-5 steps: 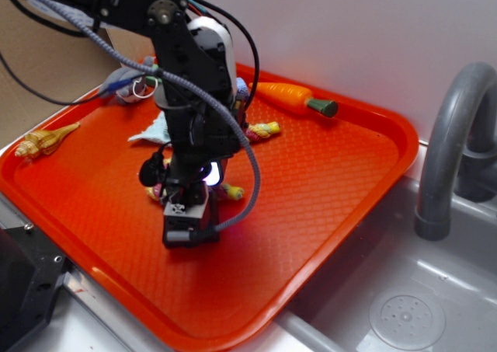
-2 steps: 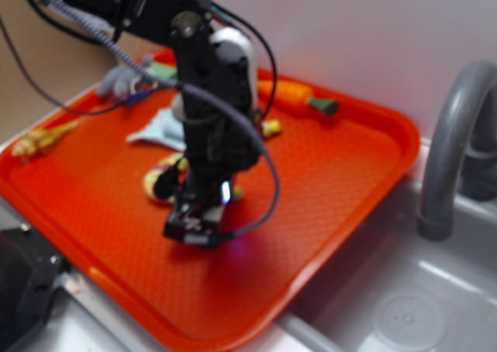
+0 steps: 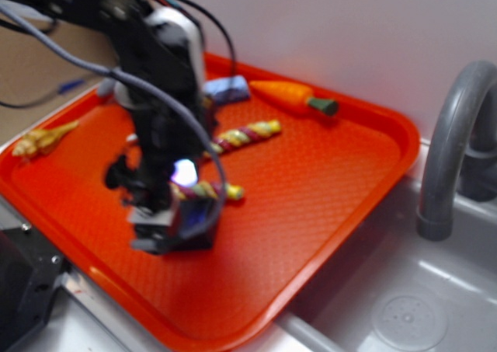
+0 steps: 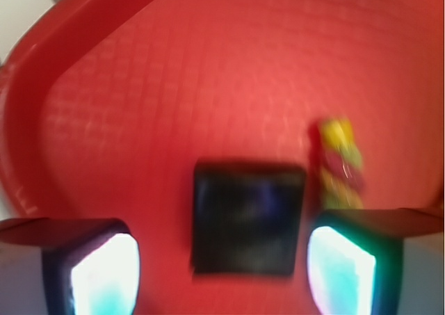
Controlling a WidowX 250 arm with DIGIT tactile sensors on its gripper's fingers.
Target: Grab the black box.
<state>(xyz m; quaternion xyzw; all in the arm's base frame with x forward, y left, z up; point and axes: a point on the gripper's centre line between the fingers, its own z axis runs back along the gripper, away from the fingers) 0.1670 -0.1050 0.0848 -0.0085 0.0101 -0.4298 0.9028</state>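
Observation:
The black box (image 4: 248, 217) lies flat on the red tray (image 4: 208, 71), a dark square block seen from above in the wrist view. My gripper (image 4: 222, 277) is open and straddles it. Its lit fingers (image 4: 104, 273) stand on either side of the box, with red tray showing in both gaps. In the exterior view the gripper (image 3: 167, 235) hangs low over the tray's front left part. The box (image 3: 198, 218) is a dark shape at its tip, partly hidden by the arm. Both views are blurred.
On the tray (image 3: 334, 189) lie a toy carrot (image 3: 291, 95) and a blue-purple sponge block (image 3: 229, 89) at the back, a striped rope toy (image 3: 245, 134), and a small yellow-red toy (image 4: 339, 162) close beside the box. A yellow toy (image 3: 43, 141) lies far left. A grey faucet (image 3: 450, 150) and sink (image 3: 404, 313) are at the right.
The arm has swung left across the tray, uncovering the sponge block and the rope toy. The gripper end has moved left and stayed low.

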